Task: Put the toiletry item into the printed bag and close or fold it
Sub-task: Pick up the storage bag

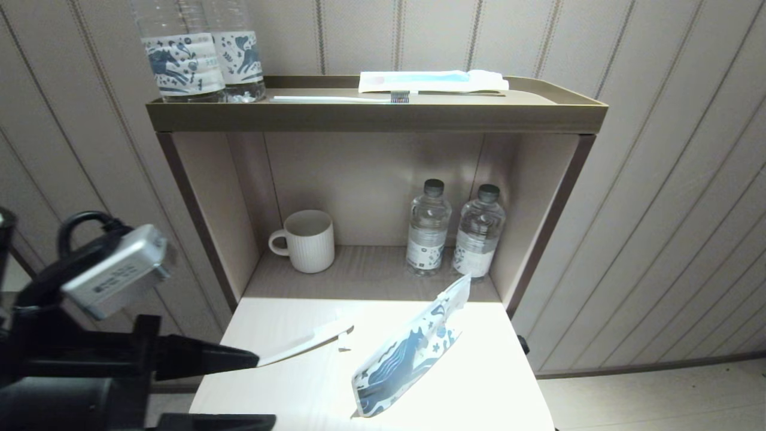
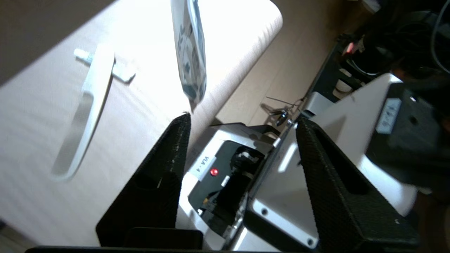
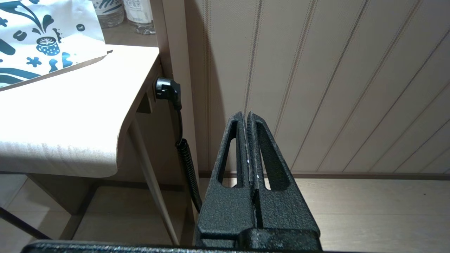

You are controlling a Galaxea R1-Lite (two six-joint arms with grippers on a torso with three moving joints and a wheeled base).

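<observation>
The left tool [image 1: 263,389] is spread wide, near the comb [image 1: 305,344], which lies flat, handle pointing toward it. The right tool [image 3: 248,117] is pressed together.

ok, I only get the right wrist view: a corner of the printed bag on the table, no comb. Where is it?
Observer: The comb lies flat on the table, to the robot's left of the printed bag, not touching it.
Operator: My right tool is shut, off the table's side. Is the left holding anything?
Observer: No. The left tool is open and empty at the table's near left edge, and the comb lies apart from its fingers.
Operator: Is the bag lying flat?
Observer: No. It stands on edge, tilted, with its zip end toward the shelf that holds the two bottles.
</observation>
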